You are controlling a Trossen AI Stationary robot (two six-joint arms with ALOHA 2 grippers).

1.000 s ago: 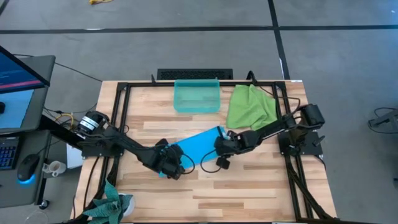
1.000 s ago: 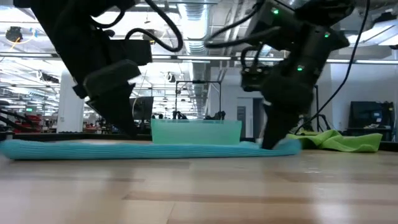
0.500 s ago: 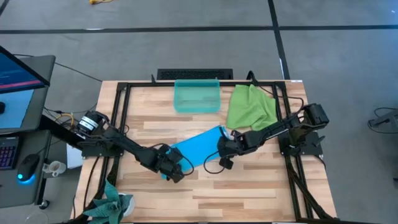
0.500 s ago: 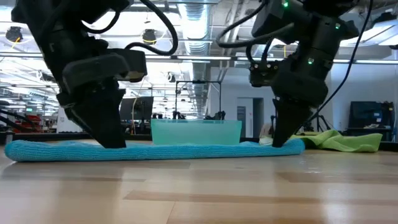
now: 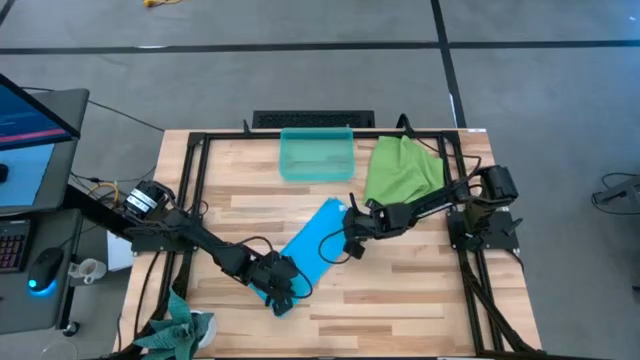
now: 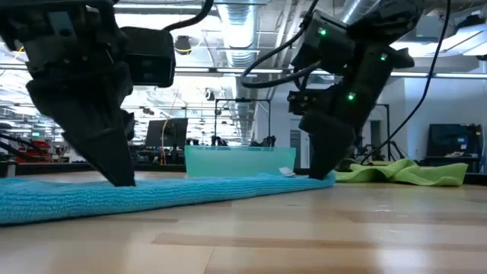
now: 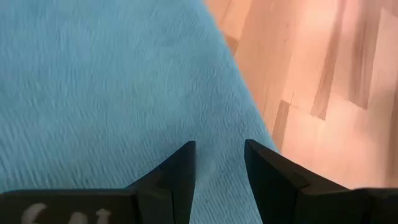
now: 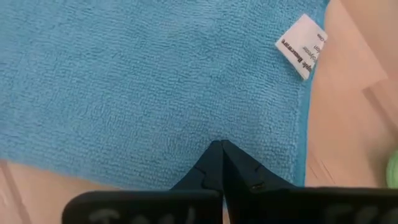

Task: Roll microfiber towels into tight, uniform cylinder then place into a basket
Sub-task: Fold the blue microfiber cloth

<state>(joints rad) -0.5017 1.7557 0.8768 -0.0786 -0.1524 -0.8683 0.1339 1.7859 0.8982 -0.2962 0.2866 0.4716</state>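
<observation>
two towels, one basket

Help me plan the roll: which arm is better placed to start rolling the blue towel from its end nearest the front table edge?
Left. The left gripper sits on the blue towel at that front end; the right gripper presses the far corner by the label.

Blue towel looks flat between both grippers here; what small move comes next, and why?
Probably start rolling from the near end: the blue towel lies flat and unrolled, the left gripper with jaws open over that end, the right gripper with jaws shut at the far edge.
</observation>
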